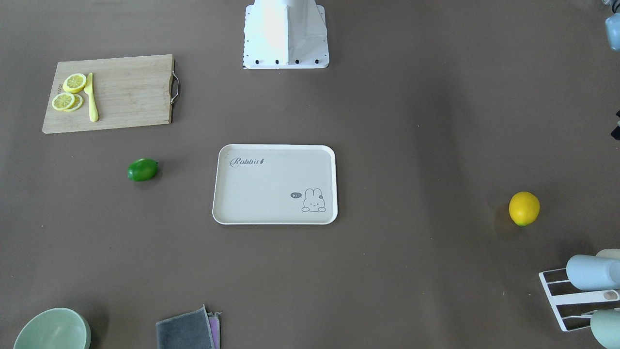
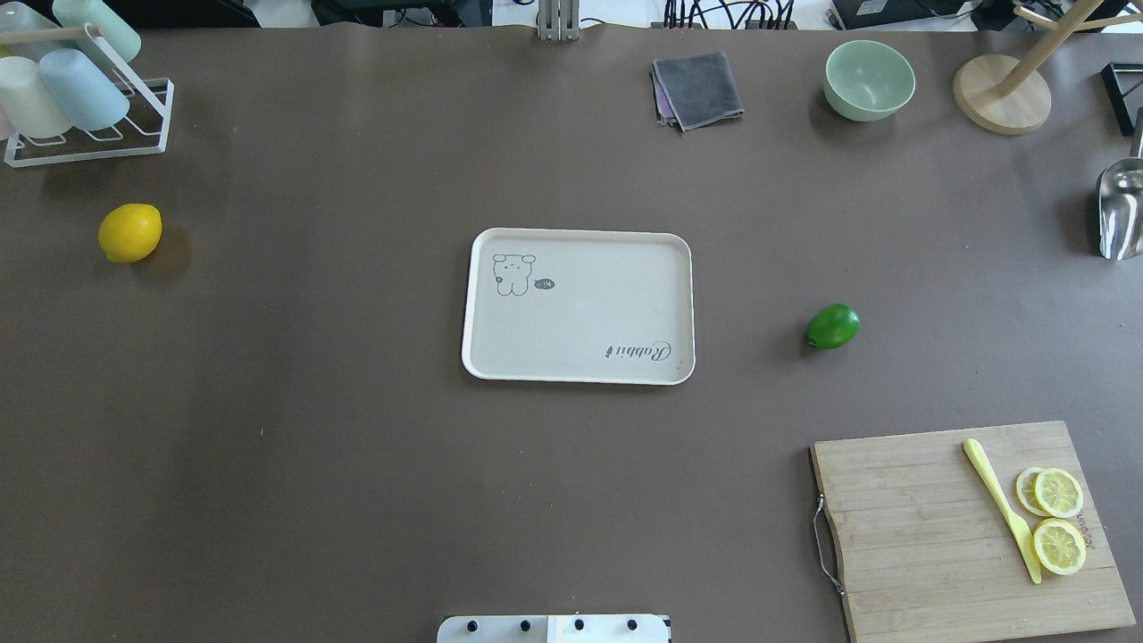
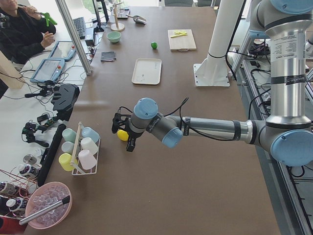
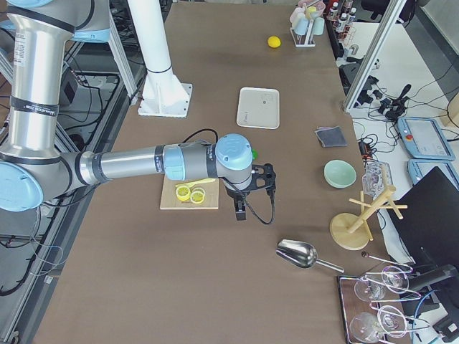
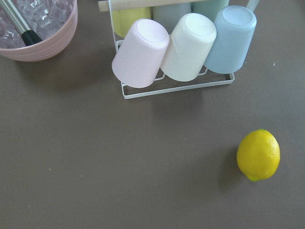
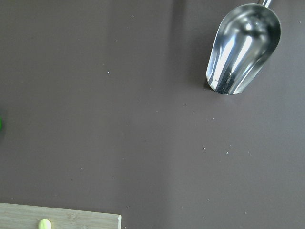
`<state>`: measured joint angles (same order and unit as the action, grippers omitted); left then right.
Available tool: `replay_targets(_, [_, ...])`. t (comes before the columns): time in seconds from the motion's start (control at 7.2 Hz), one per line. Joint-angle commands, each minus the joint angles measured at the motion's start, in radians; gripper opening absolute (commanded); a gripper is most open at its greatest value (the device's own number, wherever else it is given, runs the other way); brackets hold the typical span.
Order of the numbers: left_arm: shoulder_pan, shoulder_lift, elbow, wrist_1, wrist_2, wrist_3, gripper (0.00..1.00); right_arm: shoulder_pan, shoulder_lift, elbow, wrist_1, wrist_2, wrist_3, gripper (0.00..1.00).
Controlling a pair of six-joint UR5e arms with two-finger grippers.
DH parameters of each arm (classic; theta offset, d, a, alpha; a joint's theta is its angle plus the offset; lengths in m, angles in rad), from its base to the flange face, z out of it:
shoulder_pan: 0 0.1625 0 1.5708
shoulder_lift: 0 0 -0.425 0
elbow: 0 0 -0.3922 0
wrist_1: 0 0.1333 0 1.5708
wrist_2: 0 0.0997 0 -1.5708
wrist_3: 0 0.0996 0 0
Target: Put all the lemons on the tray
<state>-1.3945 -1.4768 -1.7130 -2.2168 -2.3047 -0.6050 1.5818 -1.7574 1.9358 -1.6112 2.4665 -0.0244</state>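
The brown worktop point(image 2: 357, 491) fills the overhead frame, with the beige tray point(image 2: 589, 304) at its centre. The left end effector point(image 3: 123, 137) and right end effector point(image 4: 251, 197) show only in side views, and both are wide open and hold nothing. The yellow lemon point(image 2: 130, 233) lies at the frame's far left and the green lemon point(image 2: 833, 326) right of the tray, both off it on the worktop

We see a wooden cutting board point(image 2: 911, 536) carrying three lemon slices point(image 2: 1059, 546) beside a yellow knife point(image 2: 1002, 511). Pastel cups point(image 5: 188, 45) lie in a white wire rack point(image 1: 551, 301). A steel scoop point(image 6: 240, 52), a mint bowl point(image 2: 857, 105) and a folded grey cloth point(image 2: 699, 87) sit well apart on the brown table point(image 2: 357, 446).
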Motion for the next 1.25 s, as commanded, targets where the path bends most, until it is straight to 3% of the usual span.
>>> replay_targets(0.0, [0.142,-0.072,0.018,-0.047,0.116,-0.104,0.98,-0.014,0.015,0.029,0.001,0.040,0.036,1.00])
replay_targets(0.42, [0.264,-0.207,0.177,-0.096,0.291,-0.107,0.98,-0.089,0.088,0.026,0.001,0.035,0.245,1.00])
replay_targets(0.69, [0.275,-0.223,0.312,-0.261,0.297,-0.136,0.98,-0.117,0.102,0.023,0.040,0.031,0.368,1.00])
replay_targets(1.11, [0.311,-0.226,0.326,-0.285,0.297,-0.182,0.98,-0.229,0.104,0.015,0.207,-0.046,0.584,1.00])
